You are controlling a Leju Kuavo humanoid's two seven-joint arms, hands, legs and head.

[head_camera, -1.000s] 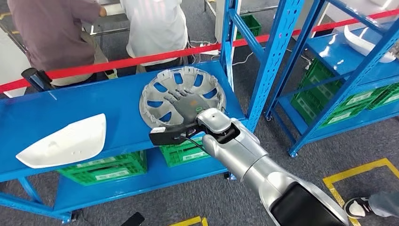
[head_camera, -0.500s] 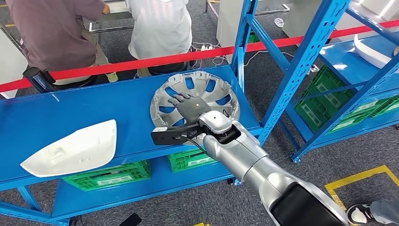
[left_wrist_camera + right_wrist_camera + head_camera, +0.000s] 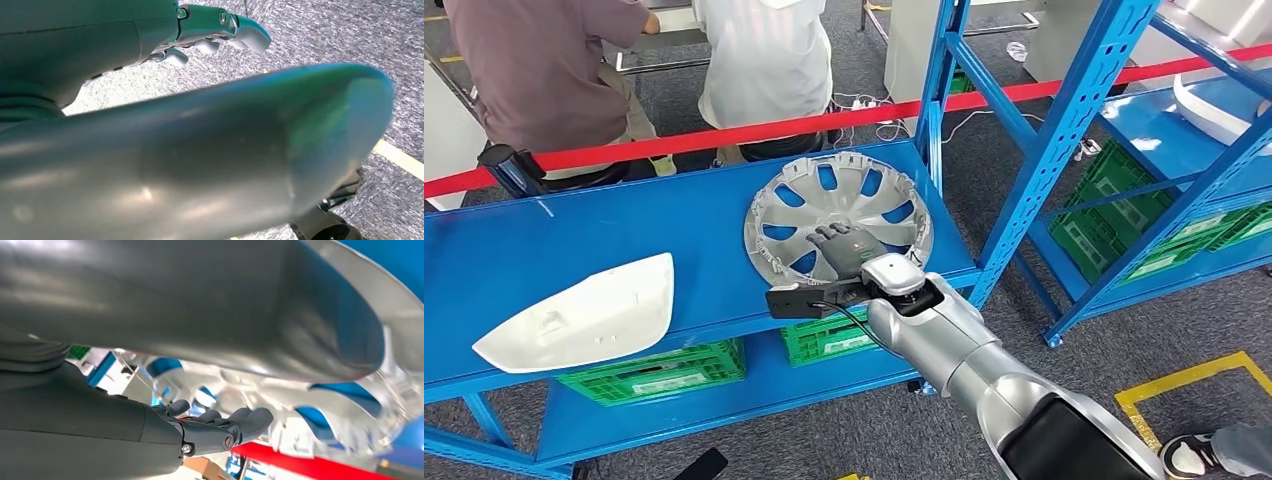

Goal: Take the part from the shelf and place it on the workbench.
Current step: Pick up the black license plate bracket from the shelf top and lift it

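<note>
You have bright, even overhead light in the head view, with soft glare patches on the blue shelf point(image 3: 574, 240) and sharp focus throughout, though the uprights bow slightly toward the frame edges. Your left wrist view carries a green cast and its near thumb point(image 3: 200, 160) is badly blurred. In the right wrist view the hubcap point(image 3: 350, 405) is washed out and soft.

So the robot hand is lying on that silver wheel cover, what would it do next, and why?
Probably curl its fingers around a spoke or the near rim. The right robot hand lies flat over the wheel cover, which rests on the blue shelf; nothing looks gripped yet, so it likely needs a hold before lifting.
</note>
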